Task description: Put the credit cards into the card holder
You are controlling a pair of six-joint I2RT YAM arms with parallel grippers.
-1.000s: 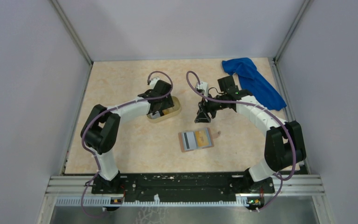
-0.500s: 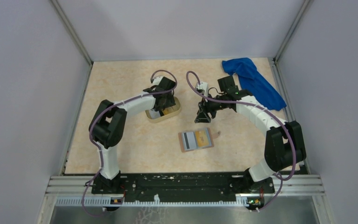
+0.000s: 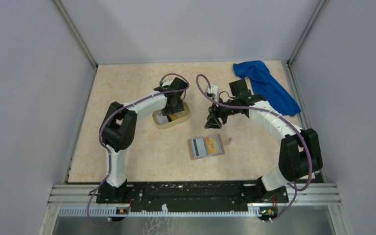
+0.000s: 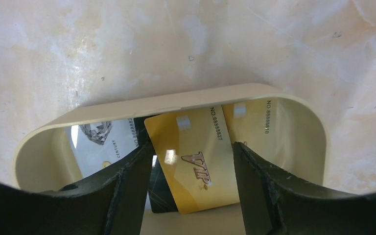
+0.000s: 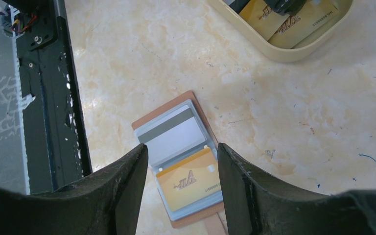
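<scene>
The tan card holder (image 3: 205, 146) lies open mid-table, with a grey-white card (image 5: 175, 135) and a yellow card (image 5: 190, 183) in its grey-blue slots. A pale yellow oval tray (image 3: 155, 120) holds loose credit cards: a yellow VIP card (image 4: 196, 161), a second yellow card (image 4: 254, 125), a white card (image 4: 103, 142) and a black card (image 4: 159, 188). My left gripper (image 4: 192, 188) is open down in the tray, its jaws either side of the yellow VIP card. My right gripper (image 5: 182, 181) is open and empty, hovering above the card holder.
A crumpled blue cloth (image 3: 267, 85) lies at the back right corner. Grey walls enclose the table on three sides. The black arm rail (image 5: 49, 98) runs along the near edge. The tray (image 5: 284, 51) also shows at the top of the right wrist view.
My left arm has tilted its gripper a little, with the jaws staying down in the tray. My right arm has stayed still above the card holder.
</scene>
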